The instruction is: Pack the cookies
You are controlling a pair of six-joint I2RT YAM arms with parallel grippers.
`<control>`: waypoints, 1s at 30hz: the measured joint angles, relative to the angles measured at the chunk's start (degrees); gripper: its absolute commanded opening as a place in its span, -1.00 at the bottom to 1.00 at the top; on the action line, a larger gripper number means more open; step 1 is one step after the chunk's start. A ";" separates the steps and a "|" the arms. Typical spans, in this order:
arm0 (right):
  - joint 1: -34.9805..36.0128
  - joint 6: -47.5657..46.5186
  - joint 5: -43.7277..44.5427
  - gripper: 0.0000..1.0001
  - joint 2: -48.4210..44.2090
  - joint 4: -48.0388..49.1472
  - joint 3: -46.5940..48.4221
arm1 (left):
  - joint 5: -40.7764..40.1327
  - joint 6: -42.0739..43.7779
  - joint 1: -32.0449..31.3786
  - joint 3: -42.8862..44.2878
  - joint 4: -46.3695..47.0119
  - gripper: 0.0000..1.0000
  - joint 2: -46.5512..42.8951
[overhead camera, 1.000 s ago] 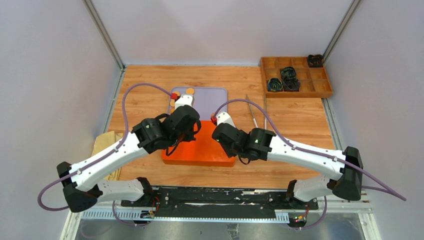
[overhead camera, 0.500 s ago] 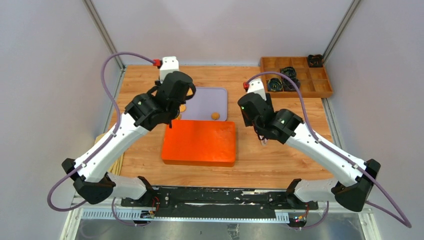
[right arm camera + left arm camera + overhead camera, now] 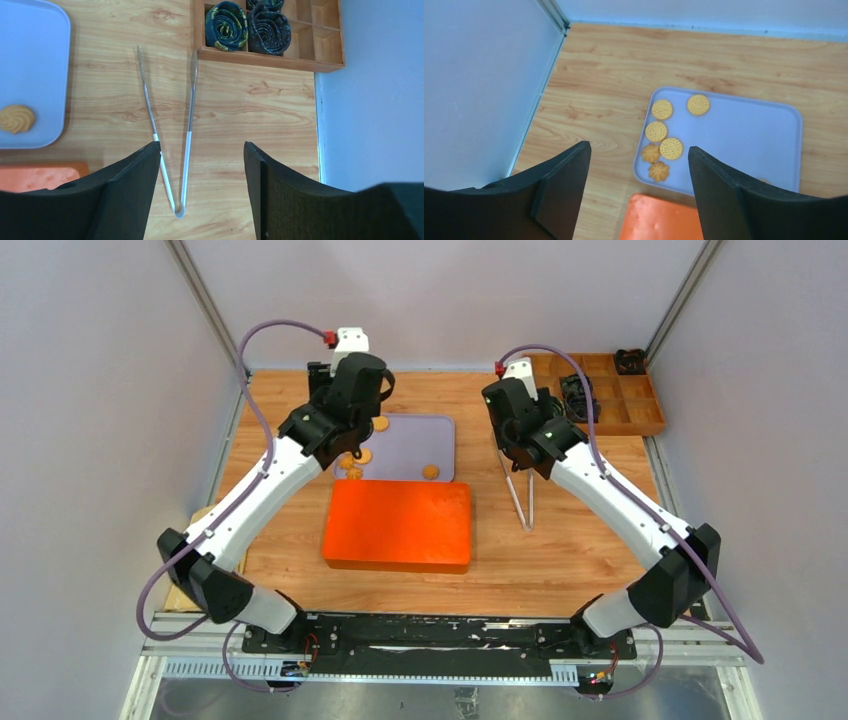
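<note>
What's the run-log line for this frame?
left gripper: open, above tray | right gripper: open, above tongs | cookies: on tray, none held | orange box: beside tray

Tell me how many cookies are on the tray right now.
7. Six cookies cluster on the tray's left side; a lone cookie lies near its front edge, toward the right. Others may be out of sight.

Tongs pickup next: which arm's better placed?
Right. The right hand, open, hangs over the tongs, which lie right of the tray. The left hand sits over the cookies at the tray's left end.
</note>
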 measured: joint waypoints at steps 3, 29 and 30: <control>-0.85 -1.29 -0.04 0.46 1.57 1.75 0.09 | 5.53 1.60 3.72 -12.11 8.33 0.68 -6.71; -5.31 -2.93 -13.46 0.54 6.16 14.56 -4.17 | 26.34 -2.03 23.50 -31.10 22.05 0.80 -15.67; -5.31 -2.91 -13.51 0.54 6.16 14.60 -4.44 | 26.99 -2.03 23.50 -29.70 21.42 0.79 -15.15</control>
